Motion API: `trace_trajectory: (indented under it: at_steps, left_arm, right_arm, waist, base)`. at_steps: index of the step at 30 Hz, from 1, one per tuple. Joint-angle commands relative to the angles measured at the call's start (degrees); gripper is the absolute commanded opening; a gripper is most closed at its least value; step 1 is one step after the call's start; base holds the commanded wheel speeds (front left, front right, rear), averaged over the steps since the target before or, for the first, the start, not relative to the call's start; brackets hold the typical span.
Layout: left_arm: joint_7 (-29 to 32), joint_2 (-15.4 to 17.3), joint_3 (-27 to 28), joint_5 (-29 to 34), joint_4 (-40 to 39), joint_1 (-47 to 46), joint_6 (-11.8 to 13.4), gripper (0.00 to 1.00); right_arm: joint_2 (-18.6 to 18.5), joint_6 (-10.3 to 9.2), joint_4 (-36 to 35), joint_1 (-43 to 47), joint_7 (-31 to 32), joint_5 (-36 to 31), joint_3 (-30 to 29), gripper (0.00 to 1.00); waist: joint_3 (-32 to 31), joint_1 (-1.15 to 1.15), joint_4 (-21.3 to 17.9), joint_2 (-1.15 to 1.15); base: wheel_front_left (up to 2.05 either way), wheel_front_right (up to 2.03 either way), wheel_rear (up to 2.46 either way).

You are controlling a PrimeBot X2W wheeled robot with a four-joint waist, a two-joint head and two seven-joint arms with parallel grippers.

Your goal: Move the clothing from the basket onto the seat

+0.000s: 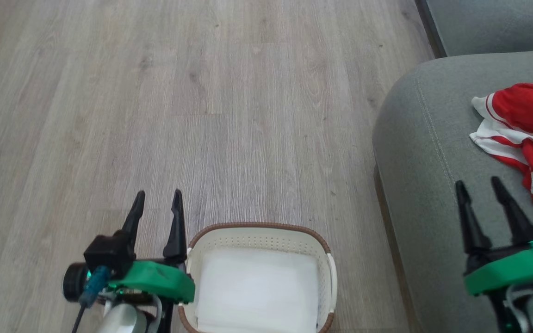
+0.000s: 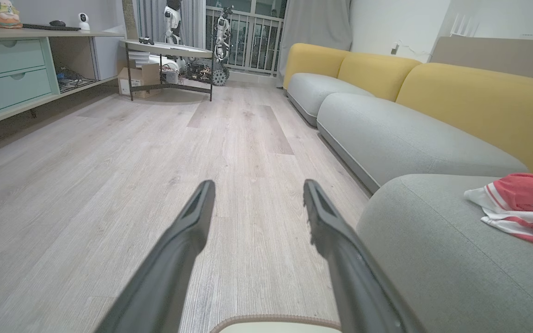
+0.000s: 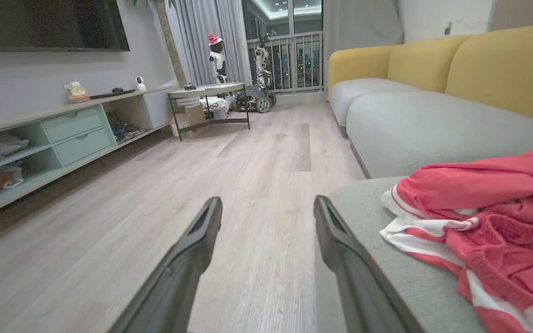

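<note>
The red-and-white clothing [image 1: 528, 134] lies crumpled on the grey-green seat [image 1: 424, 152] at the right; it also shows as clothing [image 2: 523, 208] and clothing [image 3: 484, 217] on the seat [image 2: 433, 245] and seat [image 3: 387, 259] in the wrist views. The cream basket [image 1: 257, 237] with its brown rim stands on the floor at the bottom centre, holding just a flat white sheet [image 1: 257, 289]. My left gripper [image 1: 158, 199] hangs open beside the basket's left edge, empty. Over the seat's near part my right gripper [image 1: 478, 184] is open and empty, just left of the clothing.
Pale wood floor [image 1: 178, 101] stretches ahead and to the left. A second grey cushion [image 2: 396, 134] with yellow backrests [image 2: 474, 97] continues the sofa. Far off stand a low table [image 2: 169, 48], a mint shelf unit [image 3: 63, 134] and other robots by the window.
</note>
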Motion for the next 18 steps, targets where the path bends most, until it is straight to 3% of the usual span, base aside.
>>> trace_trajectory:
  at_steps: [1,18]
  left_arm:
    - [-0.54,-0.59,3.66,1.67,-0.67,-1.0,-1.09,1.0]
    - [-0.55,-5.94,10.8,8.5,1.85,1.17,-7.91,1.0]
  right_arm:
    - [-0.2,-0.01,-1.81,-0.99,-0.53,-0.6,1.85,1.0]
    - [0.95,-0.01,-2.18,-1.11,-0.53,-1.52,3.63,1.0]
  waist:
    - [-0.15,0.0,0.07,0.0]
    - [-0.77,0.0,0.84,0.0]
  base:
    - [0.0,0.0,0.0]
    - [0.0,0.0,0.0]
